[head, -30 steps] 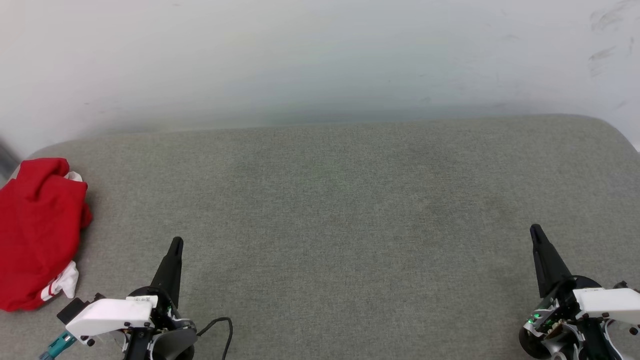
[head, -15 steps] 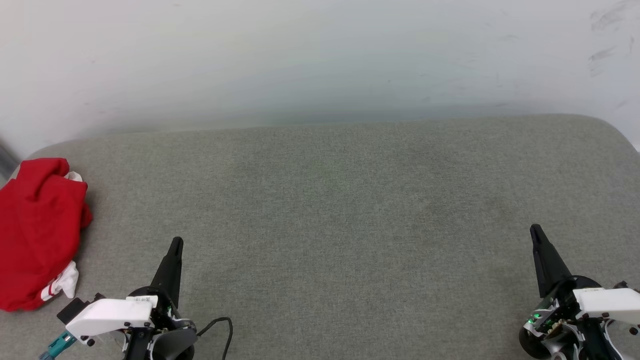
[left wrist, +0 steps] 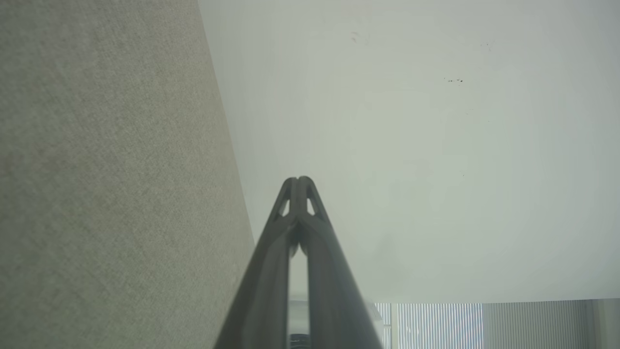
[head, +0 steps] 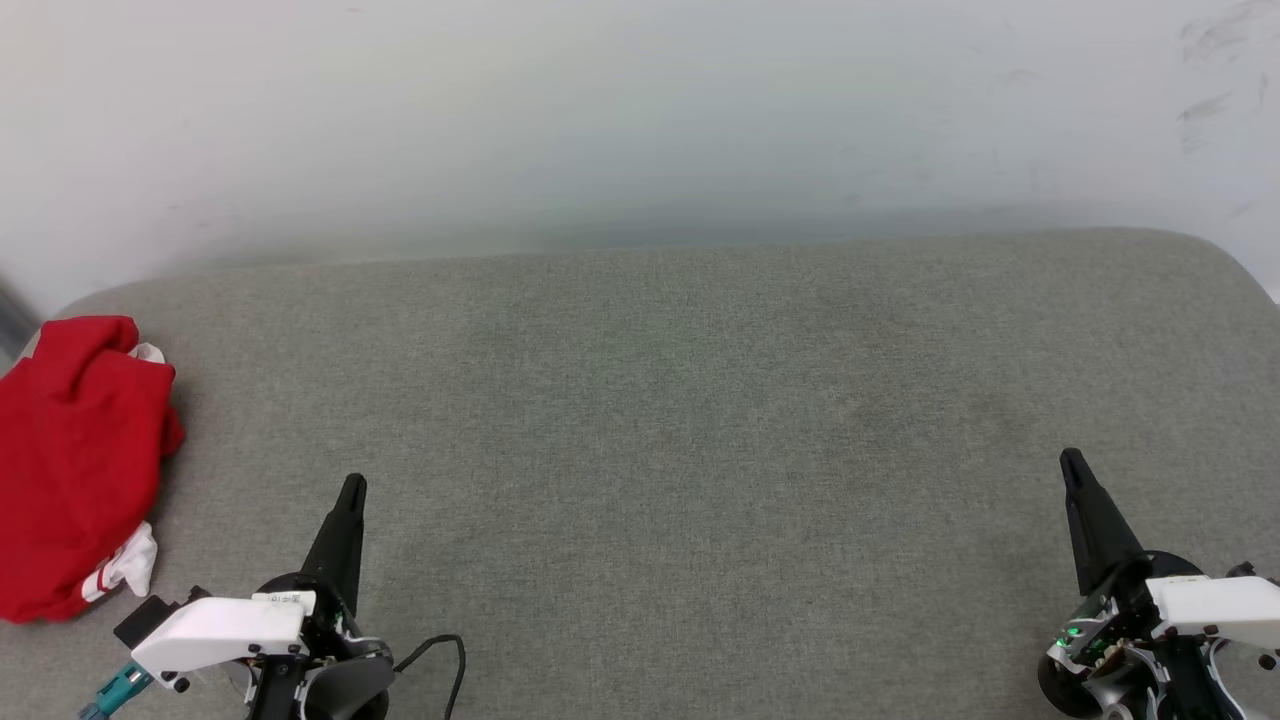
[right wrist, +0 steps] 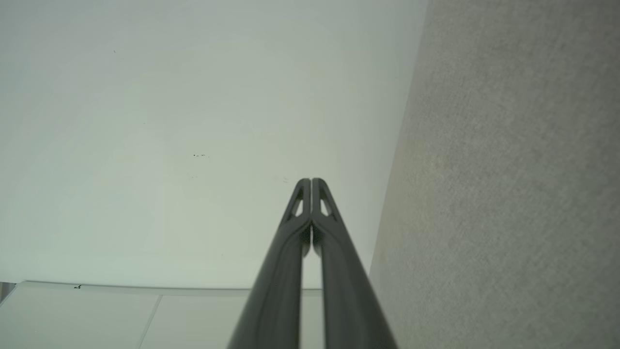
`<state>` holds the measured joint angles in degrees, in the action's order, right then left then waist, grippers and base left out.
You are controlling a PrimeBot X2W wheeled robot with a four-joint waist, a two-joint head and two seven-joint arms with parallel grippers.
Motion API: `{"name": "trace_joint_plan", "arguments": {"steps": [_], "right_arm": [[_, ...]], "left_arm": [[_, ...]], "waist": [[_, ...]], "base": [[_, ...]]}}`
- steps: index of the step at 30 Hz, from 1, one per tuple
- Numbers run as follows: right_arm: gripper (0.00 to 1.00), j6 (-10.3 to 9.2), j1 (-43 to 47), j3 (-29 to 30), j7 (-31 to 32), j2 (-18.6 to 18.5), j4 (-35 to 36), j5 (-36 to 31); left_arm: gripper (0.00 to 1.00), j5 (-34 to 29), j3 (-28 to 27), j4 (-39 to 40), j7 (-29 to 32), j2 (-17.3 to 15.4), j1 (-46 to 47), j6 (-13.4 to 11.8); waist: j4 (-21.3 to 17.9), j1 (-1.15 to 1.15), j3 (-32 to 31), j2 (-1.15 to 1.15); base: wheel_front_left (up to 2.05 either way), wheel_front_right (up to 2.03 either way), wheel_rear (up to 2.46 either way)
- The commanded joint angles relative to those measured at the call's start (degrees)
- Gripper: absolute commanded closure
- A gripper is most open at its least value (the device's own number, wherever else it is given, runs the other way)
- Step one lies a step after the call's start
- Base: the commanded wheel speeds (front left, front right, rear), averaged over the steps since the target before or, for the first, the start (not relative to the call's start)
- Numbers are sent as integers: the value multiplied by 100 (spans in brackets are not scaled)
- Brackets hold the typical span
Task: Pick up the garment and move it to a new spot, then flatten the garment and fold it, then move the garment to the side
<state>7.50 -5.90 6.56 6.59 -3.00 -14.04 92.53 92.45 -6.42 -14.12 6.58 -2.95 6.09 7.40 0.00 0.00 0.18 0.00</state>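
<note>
Well, from the head view, the garment (head: pixel 75 470) is lying as a crumpled red heap at the far left edge of the grey cloth-covered counter (head: pixel 680 430), with a scrap of white sleeve and striped trim poking out at its near corner. The left gripper (head: pixel 351 488) is hovering near the front, off to the right of the heap and not touching it, its two dark fingers pressed together into a single point. The right gripper (head: pixel 1071 462) is sitting well apart on the far right, closed the same way and carrying nothing.

Along the left wrist view, the fingers (left wrist: pixel 271 271) are meeting tip to tip and pointing past the counter toward the pale wall (left wrist: pixel 411 145), so they are not aimed at the shirt.

Along the right wrist view, the other pair of fingers (right wrist: pixel 286 271) are also lying together, facing the wall with the counter running down one side.

To my eye the pick-up is not yet under way. Done well, the left arm should be swinging over the heap, spreading its fingers before coming down and pinching a thick red fold on top rather than the loose sleeve. It should be lifting clear before carrying the shirt toward the middle, where both arms can reach. Nudging the heap sideways risks sliding it off the edge.
</note>
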Motion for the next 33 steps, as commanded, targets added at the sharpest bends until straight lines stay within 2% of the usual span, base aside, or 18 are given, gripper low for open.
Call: {"name": "trace_joint_plan", "arguments": {"steps": [1, 19, 20, 24, 33], "right_arm": [[100, -2, -62, 1, 8, 20, -5, -29], [100, -2, -62, 0, 6, 20, -4, -28], [0, 0, 0, 0, 0, 0, 0, 0], [0, -1, 142, -17, -16, 3, -146, -5], [0, -1, 236, -121, -281, 4, 2, -227]], "left_arm": [[100, -12, -22, 0, 11, 10, 36, 17], [100, -11, -20, 0, 10, 10, 36, 17], [0, 0, 0, 0, -2, 0, 0, 0], [0, -6, 27, -145, -19, 17, -138, -6], [0, -142, -25, 16, -283, 16, -268, -4]], "waist": [[0, 0, 0, 0], [0, 0, 0, 0], [0, 0, 0, 0], [0, 0, 2, 0], [-4, 0, 6, 0]], "base": [[0, 0, 0], [0, 0, 0], [0, 0, 0], [0, 0, 0], [0, 0, 0]]}}
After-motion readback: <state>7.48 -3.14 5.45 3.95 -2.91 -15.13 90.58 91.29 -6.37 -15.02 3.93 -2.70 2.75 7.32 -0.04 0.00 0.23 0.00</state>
